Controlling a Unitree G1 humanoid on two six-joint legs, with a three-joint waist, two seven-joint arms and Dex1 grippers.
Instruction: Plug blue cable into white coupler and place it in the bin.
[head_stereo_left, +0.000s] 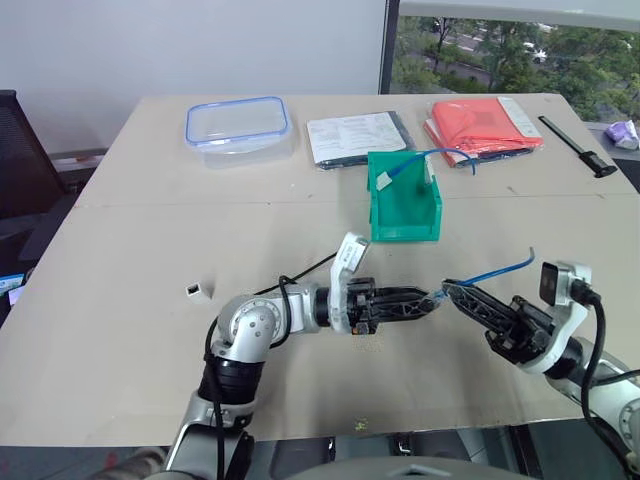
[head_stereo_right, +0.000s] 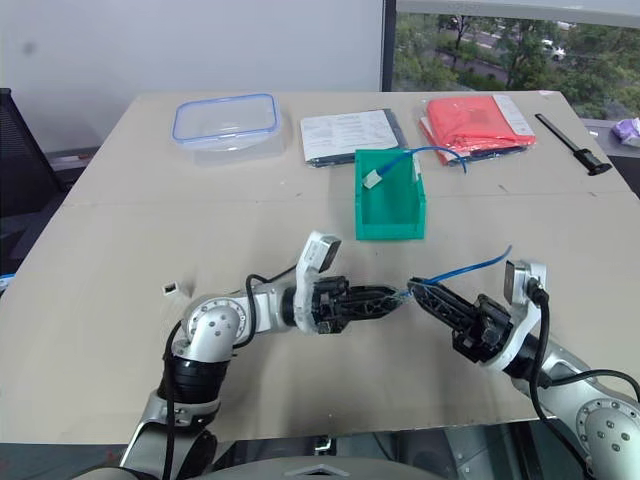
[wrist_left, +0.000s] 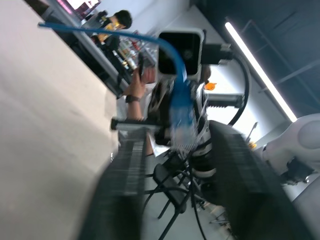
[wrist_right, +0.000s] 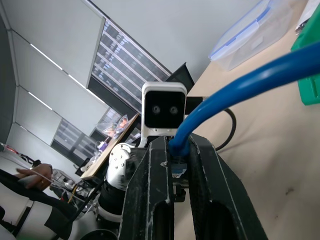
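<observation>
Right end effector (head_stereo_left: 450, 291) pinches the blue cable (head_stereo_left: 495, 268); white coupler (head_stereo_left: 198, 291) lies apart.

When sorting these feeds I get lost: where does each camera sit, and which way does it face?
Left eye: on the head, looking forward and down over the table; shows both arms, left hand meeting right hand.
Right eye: beside it; shares that scene, including the bin.
Left wrist: looks along the left hand's fingers at the cable and right wrist camera.
Right wrist: looks along the right hand's fingers, which pinch the cable, at the left wrist camera.
</observation>
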